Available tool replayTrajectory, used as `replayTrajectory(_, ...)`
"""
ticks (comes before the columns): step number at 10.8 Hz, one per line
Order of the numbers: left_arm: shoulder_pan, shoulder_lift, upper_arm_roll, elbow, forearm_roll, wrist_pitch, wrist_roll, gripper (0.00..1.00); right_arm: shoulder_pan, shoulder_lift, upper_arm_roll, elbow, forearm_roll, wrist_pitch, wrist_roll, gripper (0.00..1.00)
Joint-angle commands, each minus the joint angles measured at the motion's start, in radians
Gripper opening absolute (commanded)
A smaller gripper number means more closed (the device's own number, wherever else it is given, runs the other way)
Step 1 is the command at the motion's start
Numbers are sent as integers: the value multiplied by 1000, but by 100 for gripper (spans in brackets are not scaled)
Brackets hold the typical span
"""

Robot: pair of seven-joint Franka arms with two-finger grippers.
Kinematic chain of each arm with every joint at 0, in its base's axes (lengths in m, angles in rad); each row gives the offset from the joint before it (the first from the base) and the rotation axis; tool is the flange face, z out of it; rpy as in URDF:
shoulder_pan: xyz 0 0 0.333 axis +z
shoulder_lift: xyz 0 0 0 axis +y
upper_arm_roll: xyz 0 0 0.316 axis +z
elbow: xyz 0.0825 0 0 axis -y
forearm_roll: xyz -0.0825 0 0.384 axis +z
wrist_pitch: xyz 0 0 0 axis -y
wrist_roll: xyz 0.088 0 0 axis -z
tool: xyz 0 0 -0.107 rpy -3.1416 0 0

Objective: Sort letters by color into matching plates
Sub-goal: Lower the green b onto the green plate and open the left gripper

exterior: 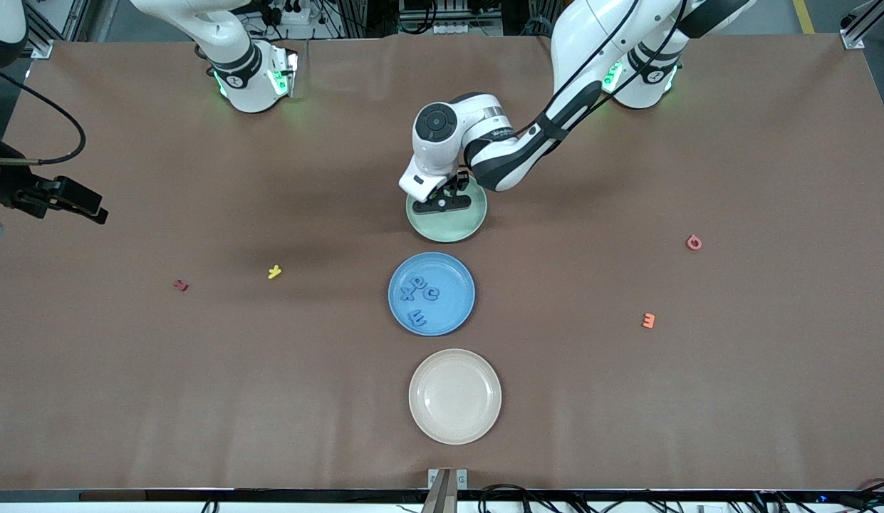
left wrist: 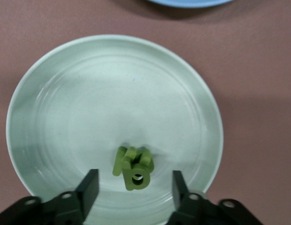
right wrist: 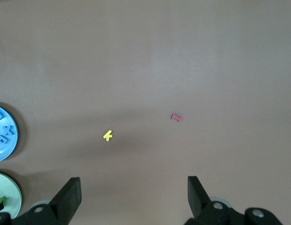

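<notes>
The pale green plate [exterior: 452, 226] lies mid-table, and my left gripper [exterior: 445, 203] hangs low over it. In the left wrist view the gripper [left wrist: 134, 177] is open. A small heap of green letters [left wrist: 134, 168] rests on the green plate [left wrist: 112, 93] between the fingers, touching neither one. The blue plate [exterior: 452, 313] lies nearer the front camera and holds several blue letters [exterior: 422, 296]. My right gripper [exterior: 92, 210] waits in the air over the right arm's end of the table, open and holding nothing [right wrist: 134, 185].
A beige plate [exterior: 454, 396] lies nearest the front camera. A yellow letter [exterior: 274, 271] and a red one [exterior: 180, 285] lie toward the right arm's end. A pinkish-red letter [exterior: 693, 242] and an orange one [exterior: 648, 320] lie toward the left arm's end.
</notes>
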State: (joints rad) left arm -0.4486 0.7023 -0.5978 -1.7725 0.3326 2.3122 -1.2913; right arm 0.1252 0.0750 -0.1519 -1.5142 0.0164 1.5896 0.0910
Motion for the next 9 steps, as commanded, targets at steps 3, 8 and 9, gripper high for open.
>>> replayTrajectory(3,22,-64,0,62,25,-16,-22,100,-10,12,3,5,8,3,-8,100)
replayTrajectory(8,193,-254,3,61,-119,-106,305,100,-15,16,3,8,8,9,-8,100)
replayTrajectory(9,250,-306,3,59,-197,-147,420,100,-15,16,3,8,8,9,-8,100)
